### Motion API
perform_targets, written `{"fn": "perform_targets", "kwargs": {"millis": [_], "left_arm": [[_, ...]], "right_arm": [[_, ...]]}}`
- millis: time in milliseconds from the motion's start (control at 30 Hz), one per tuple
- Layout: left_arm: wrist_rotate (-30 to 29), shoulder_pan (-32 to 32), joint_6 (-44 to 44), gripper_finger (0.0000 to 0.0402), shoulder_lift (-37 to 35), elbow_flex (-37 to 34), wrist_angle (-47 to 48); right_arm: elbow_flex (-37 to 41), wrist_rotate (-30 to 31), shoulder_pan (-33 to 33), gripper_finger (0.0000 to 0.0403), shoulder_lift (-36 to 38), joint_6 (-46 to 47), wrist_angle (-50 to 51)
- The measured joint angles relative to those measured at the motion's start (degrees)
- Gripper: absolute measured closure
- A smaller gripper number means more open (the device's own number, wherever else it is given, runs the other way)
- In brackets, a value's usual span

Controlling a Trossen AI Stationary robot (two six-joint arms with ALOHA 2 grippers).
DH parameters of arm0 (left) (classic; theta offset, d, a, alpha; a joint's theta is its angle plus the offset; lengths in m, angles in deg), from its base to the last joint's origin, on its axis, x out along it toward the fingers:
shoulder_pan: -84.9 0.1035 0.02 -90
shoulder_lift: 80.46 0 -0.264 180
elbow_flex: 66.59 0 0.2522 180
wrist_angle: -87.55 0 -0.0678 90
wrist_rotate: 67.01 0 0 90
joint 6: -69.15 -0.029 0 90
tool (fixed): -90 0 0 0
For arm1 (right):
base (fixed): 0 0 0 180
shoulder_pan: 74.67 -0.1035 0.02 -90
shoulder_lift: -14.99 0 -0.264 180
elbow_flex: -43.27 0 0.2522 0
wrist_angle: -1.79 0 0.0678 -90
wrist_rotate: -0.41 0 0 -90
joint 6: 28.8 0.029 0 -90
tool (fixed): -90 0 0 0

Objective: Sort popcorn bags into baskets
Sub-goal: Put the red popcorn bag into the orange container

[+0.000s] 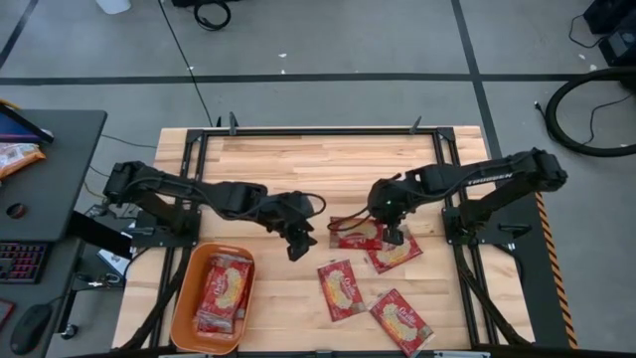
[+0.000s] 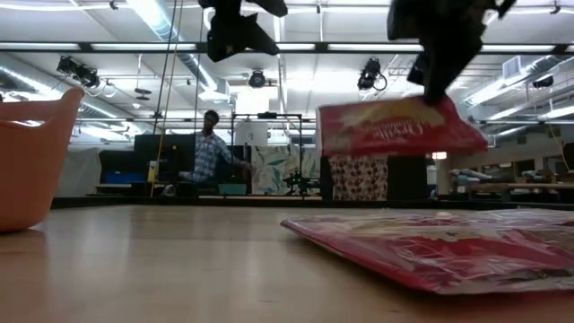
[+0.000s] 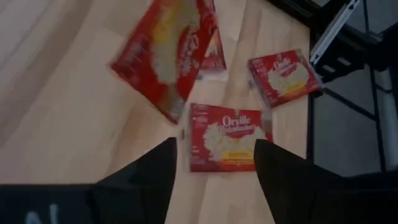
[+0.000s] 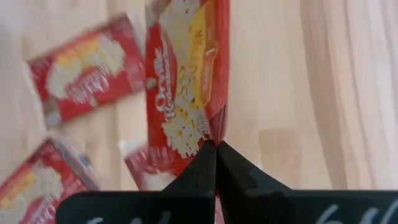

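Observation:
My right gripper [image 1: 394, 235] is over the table's middle right, shut on a red popcorn bag [image 1: 355, 234] that hangs in the air [image 2: 399, 127]. Three more popcorn bags lie flat on the wood: one just under the right gripper [image 1: 397, 253], one nearer the front [image 1: 341, 289], and one by the near edge [image 1: 401, 321]. The orange basket [image 1: 184, 298] stands at the near left, with popcorn bags [image 1: 225, 289] lying in it. My left gripper [image 1: 299, 242] is open and hovers above the table between the basket and the bags, with a lying bag [image 3: 227, 137] below its fingers. My right gripper pinches the popcorn bag between its two shut fingers [image 4: 208, 163] at the bag's edge [image 4: 216, 132], coming from above. The bag is lifted clear of the table and hangs below the fingers [image 2: 439, 76], its long side about level.
Black frame rails [image 1: 199, 159] run along the table's left, right and far sides. A person [image 2: 208, 148] sits in the room far behind the table. Bare wood [image 1: 278, 169] lies across the far half. A desk with a keyboard [image 1: 20, 261] stands left of the table.

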Motion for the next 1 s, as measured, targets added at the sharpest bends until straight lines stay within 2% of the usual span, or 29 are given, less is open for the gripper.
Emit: {"fn": "perform_targets", "kwargs": {"millis": [400, 600, 700, 833, 1000], "left_arm": [[1.1, 5.4, -0.7, 0.0177, 0.3, 0.0, -4.6], [4.9, 6.2, -2.6, 0.0177, 0.3, 0.0, -5.2], [7.2, 6.2, -5.7, 0.0177, -0.2, -0.1, -8.7], [7.1, 5.7, -11.2, 0.0179, -0.3, 0.0, -13.8], [5.3, 5.1, -13.3, 0.0181, 0.3, -0.1, -12.9]], "right_arm": [[-12.5, -0.2, -3.1, 0.0399, -4.9, -5.4, 0.6], [-14.4, 0.0, -4.3, 0.0398, -5.6, -5.9, 2.8], [-14.4, -0.2, -4.9, 0.0398, -5.7, -5.4, 4.9], [-14.4, -0.3, -5.7, 0.0398, -5.7, -5.7, 4.6], [-14.4, -0.2, -6.8, 0.0398, -5.7, -4.4, 3.5]]}}
